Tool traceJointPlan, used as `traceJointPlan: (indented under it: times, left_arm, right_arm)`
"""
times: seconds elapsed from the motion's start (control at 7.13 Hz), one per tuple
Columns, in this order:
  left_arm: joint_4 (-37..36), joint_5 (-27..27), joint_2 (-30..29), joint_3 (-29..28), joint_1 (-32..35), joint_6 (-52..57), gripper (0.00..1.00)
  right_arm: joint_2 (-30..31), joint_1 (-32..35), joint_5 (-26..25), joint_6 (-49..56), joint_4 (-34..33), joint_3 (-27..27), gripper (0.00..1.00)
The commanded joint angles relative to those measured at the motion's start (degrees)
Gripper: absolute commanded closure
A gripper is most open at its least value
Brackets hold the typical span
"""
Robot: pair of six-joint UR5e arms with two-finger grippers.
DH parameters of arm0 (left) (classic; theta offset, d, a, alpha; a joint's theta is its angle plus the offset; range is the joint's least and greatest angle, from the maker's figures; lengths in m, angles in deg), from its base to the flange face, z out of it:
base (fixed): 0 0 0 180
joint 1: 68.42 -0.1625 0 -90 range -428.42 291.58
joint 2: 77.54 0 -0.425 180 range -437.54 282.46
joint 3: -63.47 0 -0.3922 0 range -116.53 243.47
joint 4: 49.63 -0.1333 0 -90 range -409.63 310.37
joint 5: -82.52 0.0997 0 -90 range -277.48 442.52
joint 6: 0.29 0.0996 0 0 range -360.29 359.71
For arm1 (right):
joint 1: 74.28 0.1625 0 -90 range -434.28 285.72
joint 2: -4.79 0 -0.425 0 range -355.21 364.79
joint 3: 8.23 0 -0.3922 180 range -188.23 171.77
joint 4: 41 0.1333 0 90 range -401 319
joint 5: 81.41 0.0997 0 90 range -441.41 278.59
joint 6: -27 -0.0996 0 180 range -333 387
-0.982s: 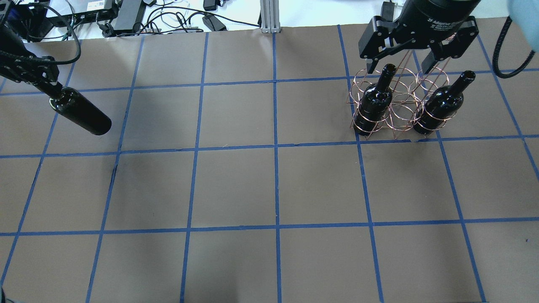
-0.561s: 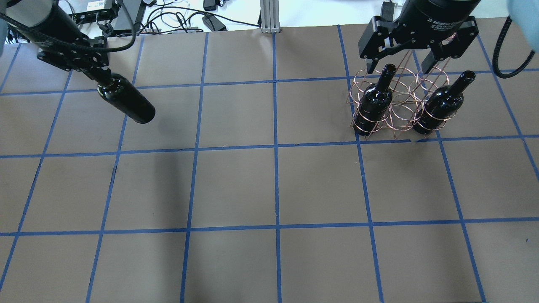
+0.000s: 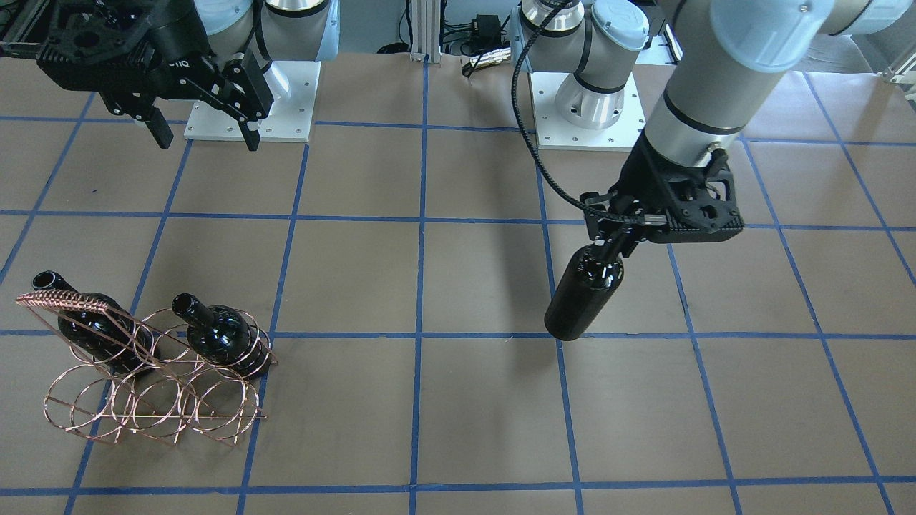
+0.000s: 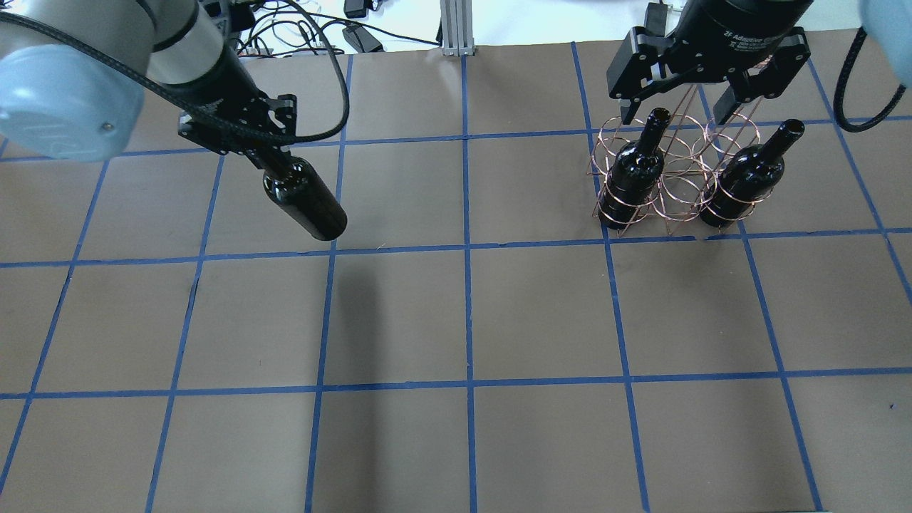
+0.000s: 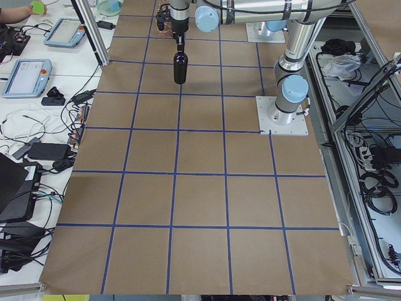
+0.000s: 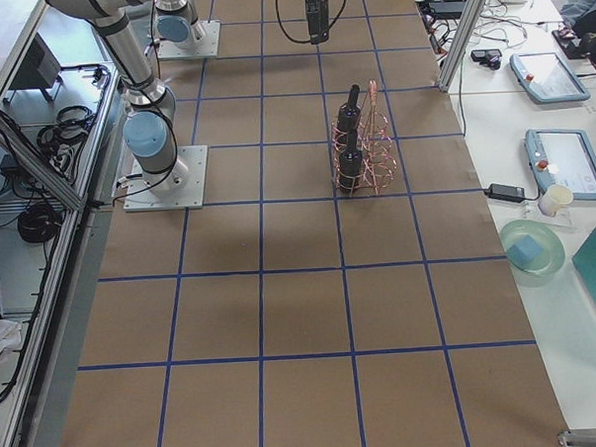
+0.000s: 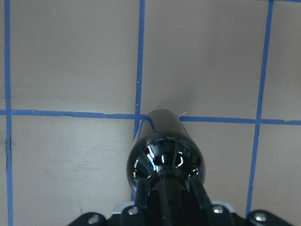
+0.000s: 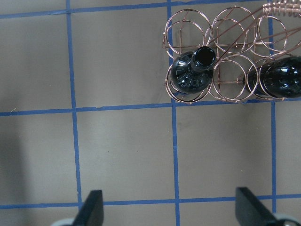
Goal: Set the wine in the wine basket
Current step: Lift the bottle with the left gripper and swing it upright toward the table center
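**A:** Where is the wine (image 4: 306,203) at this moment?

**B:** In the air over the robot's left half of the counter (image 4: 456,320), well apart from the wine basket (image 3: 64,300). The left claw (image 4: 274,160) is clenched on its neck, so the body hangs base-down beneath it. I'd judge that grip is chosen so the wide end can go into a ring first.

**A:** And the other arm?

**B:** The right claw (image 4: 673,114) is spread wide and carries nothing. It hovers up near the basket and touches neither wire nor glass. My guess is that it waits there to steady the rack, or simply keeps clear.

**A:** Count it up for me.

**B:** Three dark bottles in all. The one being carried, plus a second bottle (image 4: 630,182) and a third bottle (image 4: 744,178), each standing neck-up in an outer ring of the basket. One basket, two claws.

**A:** Any room left?

**B:** Yes. The right wrist view shows the ring between those two seated bottles empty, along with the whole row behind, so the middle gap looks like the natural target
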Motion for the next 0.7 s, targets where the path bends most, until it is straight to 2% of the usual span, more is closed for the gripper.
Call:
traceJointPlan:
  times: [0.0, 0.56]
  left_arm:
    - [0.59, -0.35, 1.47, 4.61, 2.26, -0.57, 1.0]
    - [0.59, 0.09, 1.39, 6.3, 7.36, -0.31, 1.0]
  right_arm:
    - [0.0, 0.0, 0.0, 0.0, 0.0, 0.0, 0.0]
    - [0.0, 0.0, 0.0, 0.0, 0.0, 0.0, 0.0]
